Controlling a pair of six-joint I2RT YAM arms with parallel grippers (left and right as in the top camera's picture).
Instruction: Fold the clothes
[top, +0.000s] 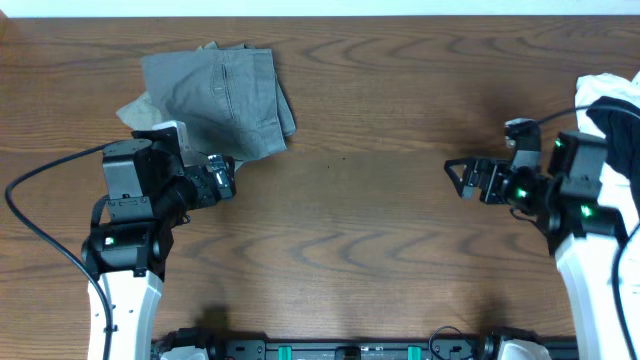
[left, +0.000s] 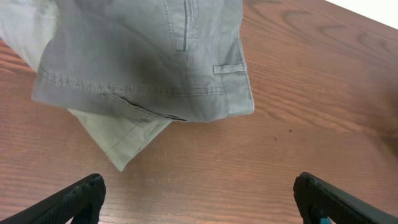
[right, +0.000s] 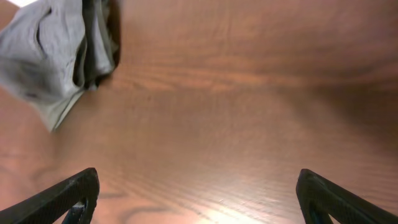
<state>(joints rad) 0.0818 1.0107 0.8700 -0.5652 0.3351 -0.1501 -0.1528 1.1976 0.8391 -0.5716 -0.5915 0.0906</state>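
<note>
The clothes look to be a dark, nearly black cloth (top: 622, 140) at the table's right edge, lying against a white cloth (top: 603, 88) and partly hidden by my right arm. My right gripper (top: 458, 178) (right: 198, 180) points left over bare wood, open, with nothing between its fingers. It is well to the left of the dark cloth. My left gripper (top: 226, 180) (left: 199, 186) is open too and holds nothing. It hovers just below the corner of the folded grey-green trousers (top: 222, 98) (left: 143, 56).
The grey-green trousers (right: 56, 56) lie folded at the back left, with seams and a belt loop showing. The wooden table (top: 350, 250) spans the view between both arms. A black cable (top: 40, 220) loops beside the left arm.
</note>
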